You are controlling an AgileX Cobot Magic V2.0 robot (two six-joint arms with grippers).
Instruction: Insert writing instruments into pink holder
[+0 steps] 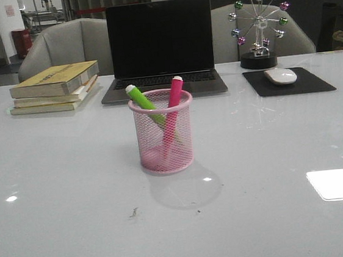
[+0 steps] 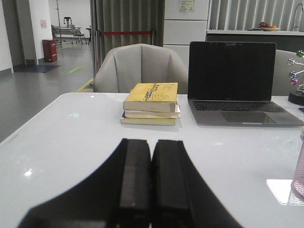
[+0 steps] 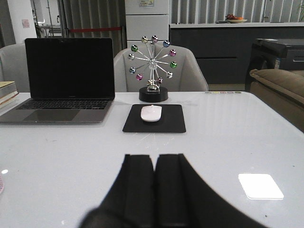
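Front view first: the round pink wire-mesh pen cup point(image 1: 163, 135) stands upright at the centre of the frame on the glossy white table point(image 1: 62, 195). Both pens are inside it. The lime green marker pen point(image 1: 143, 99) leans toward the upper left, its pale tip poking above the rim, and the magenta pink marker pen point(image 1: 173, 96) leans toward the upper right; they cross inside the mesh. Behind the cup, in the upper middle, sits an open dark-screened laptop point(image 1: 161, 47). At upper left lies a stack of books with a yellow cover on top point(image 1: 55, 86). At upper right a white mouse point(image 1: 281, 76) rests on a black mouse pad point(image 1: 289, 82), with a ferris-wheel desk ornament of coloured balls point(image 1: 259, 27) just behind it. Neither arm shows here.

Over to the left wrist view: the left gripper point(image 2: 151, 156) fills the lower middle, its two black fingers pressed together with nothing between them, hanging over bare table. The books sit at centre, the laptop at right, and a sliver of the pink cup shows at the lower right edge.

Right wrist view now: the right gripper point(image 3: 155, 168) is likewise closed and empty at the bottom centre, the mouse and pad above it mid-frame.
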